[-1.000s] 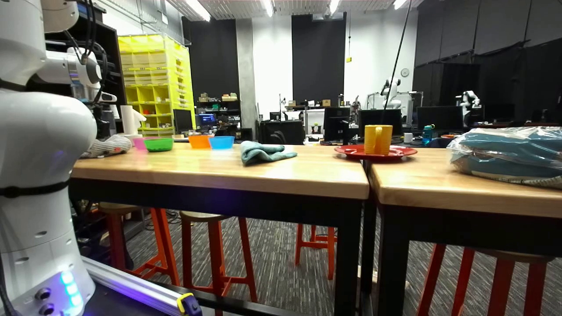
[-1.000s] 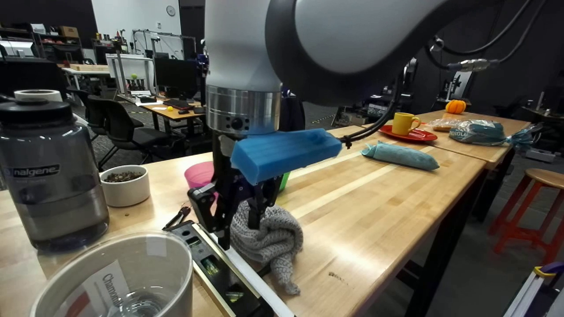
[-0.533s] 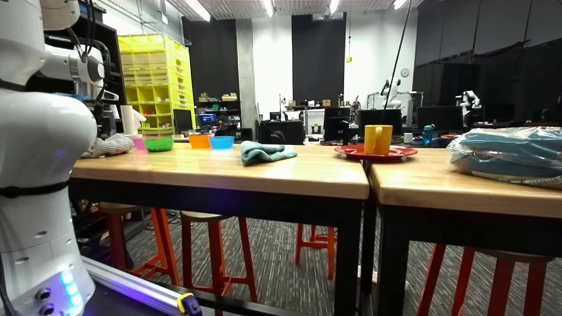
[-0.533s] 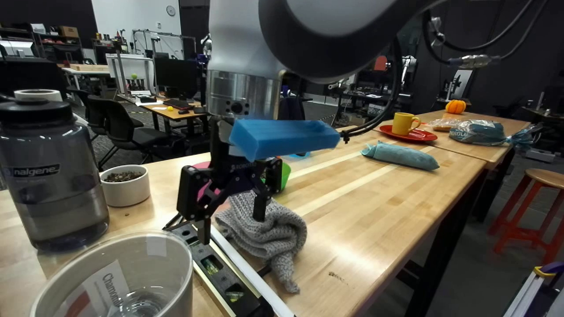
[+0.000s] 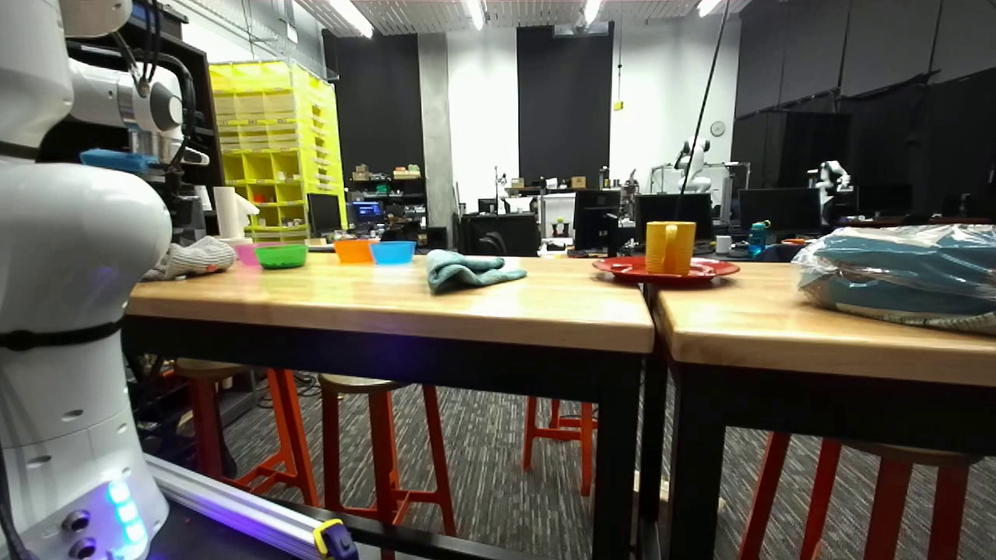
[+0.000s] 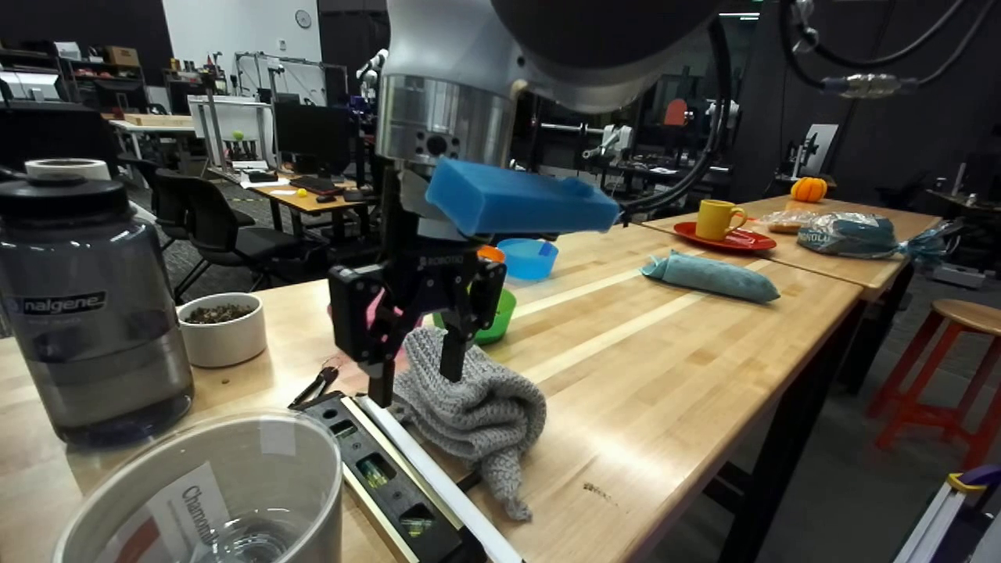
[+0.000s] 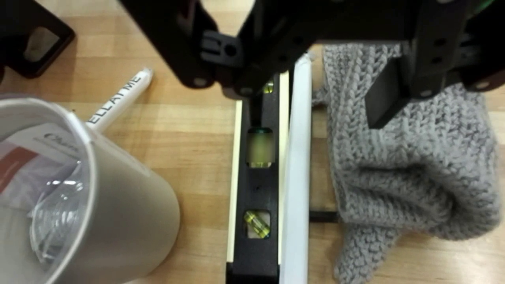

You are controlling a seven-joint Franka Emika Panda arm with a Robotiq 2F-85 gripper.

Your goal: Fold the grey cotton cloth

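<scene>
Above the table [image 6: 649,391], my fingers [image 6: 453,356] hang wide apart with nothing gripped, and the grey cloth [image 6: 481,403] lies bunched below, just beside a white strip [image 6: 446,478] and a spirit level [image 6: 396,496]. By the wrist view, one finger sits over the knit while its partner hangs over the level, so strip and cloth edge alike run beneath the gap. What worries me most is closing from this stance: straight down, the outer finger would likely strike the level's hard body before the other got a purchase, and the knock could shove strip against cloth. Squeezing lower might trap the strip along with the fabric, and a lift would then carry both. I can't tell whether the tip over the cloth touches it; if it does, sliding sideways could snag a loop and drag the whole heap. The knit looks thick and loose, with layers piled up, so I'd expect a shallow pinch to slip off and a deep one to gather everything, leaving a bundle instead of a fold. A dark piece [image 7: 323,216] shows between strip and cloth; should it run underneath, it may hook the hem. Swinging wide, I could tip the pale container [image 7: 136,197] or nudge the green bowl [image 5: 282,257].
</scene>
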